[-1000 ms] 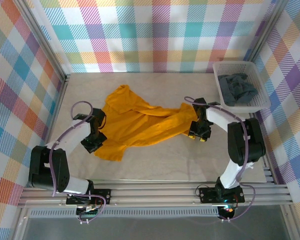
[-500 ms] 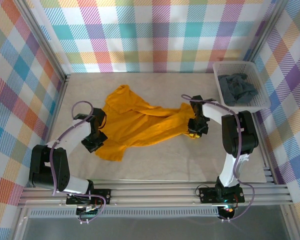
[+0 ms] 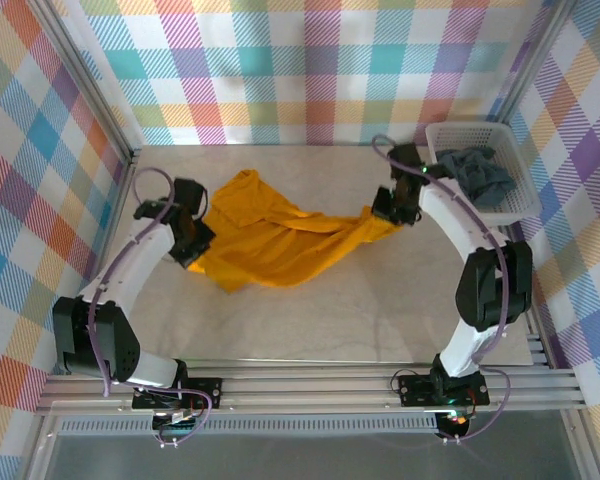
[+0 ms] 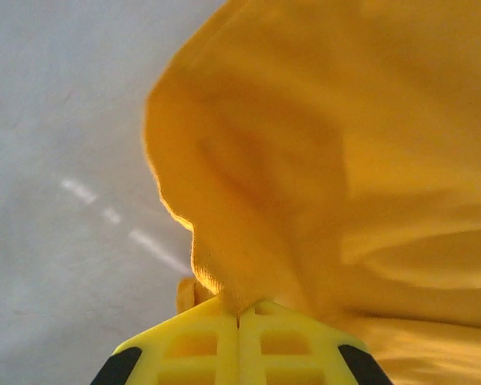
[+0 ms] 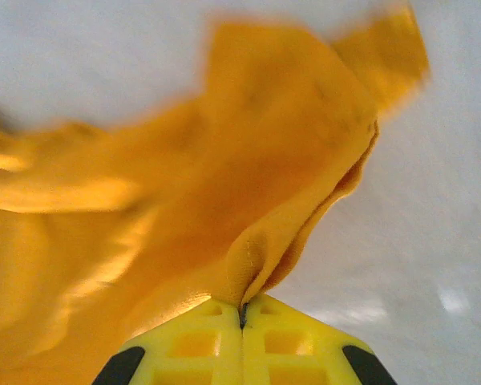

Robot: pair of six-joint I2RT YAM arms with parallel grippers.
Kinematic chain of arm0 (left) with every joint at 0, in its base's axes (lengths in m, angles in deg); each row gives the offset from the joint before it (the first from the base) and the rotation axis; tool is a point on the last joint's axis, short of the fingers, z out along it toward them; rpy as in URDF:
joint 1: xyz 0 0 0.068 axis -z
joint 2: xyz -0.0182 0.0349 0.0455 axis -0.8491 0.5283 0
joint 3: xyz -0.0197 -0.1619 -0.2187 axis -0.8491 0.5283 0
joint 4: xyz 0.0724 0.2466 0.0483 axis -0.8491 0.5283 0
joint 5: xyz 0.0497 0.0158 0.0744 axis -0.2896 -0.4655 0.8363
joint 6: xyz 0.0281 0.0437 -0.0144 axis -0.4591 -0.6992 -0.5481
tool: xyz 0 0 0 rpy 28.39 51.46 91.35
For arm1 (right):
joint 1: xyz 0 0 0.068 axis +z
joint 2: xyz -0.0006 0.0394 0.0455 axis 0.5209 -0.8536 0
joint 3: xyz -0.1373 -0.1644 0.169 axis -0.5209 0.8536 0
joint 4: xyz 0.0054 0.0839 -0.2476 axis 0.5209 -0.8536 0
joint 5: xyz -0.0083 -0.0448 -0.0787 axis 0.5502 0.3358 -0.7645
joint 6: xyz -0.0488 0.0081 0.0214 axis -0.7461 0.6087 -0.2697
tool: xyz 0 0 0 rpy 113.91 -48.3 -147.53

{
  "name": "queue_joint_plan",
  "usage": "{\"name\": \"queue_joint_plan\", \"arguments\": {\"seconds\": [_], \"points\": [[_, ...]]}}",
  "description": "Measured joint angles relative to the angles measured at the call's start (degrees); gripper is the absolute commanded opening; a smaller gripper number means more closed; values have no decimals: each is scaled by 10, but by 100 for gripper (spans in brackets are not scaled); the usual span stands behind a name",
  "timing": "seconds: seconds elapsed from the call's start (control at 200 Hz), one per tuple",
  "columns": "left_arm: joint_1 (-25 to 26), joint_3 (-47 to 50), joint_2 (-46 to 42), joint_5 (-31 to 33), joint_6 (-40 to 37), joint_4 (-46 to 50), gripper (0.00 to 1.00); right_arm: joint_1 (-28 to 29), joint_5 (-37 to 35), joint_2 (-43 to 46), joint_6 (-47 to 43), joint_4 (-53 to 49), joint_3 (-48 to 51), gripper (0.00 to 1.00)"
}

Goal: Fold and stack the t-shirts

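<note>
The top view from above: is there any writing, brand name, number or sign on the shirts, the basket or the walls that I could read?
None. No word, label, brand or number can be read.
The mustard-orange t-shirt is plain, the grey t-shirt and white basket show no print, and the checked walls bear only a pattern.

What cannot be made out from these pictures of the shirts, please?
Top view: the left tool and right tool cover the pinched edges of the mustard t-shirt.
Right wrist view: that cloth is motion-blurred and cut off at the left edge.
Top view: the grey t-shirt lies crumpled in the basket, its underside hidden.
</note>
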Motion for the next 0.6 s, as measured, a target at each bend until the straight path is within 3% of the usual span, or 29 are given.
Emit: {"name": "queue_joint_plan", "arguments": {"seconds": [0.275,0.45,0.6], "points": [[-39,-240,8,-11,56,-80,0,-43,86,19,27,25,-190,0],[-49,-295,-17,-2,69,-126,0,-77,131,70,47,68,-196,0],[-49,-321,-73,17,66,-149,0,-87,160,173,61,128,-153,0]]}}
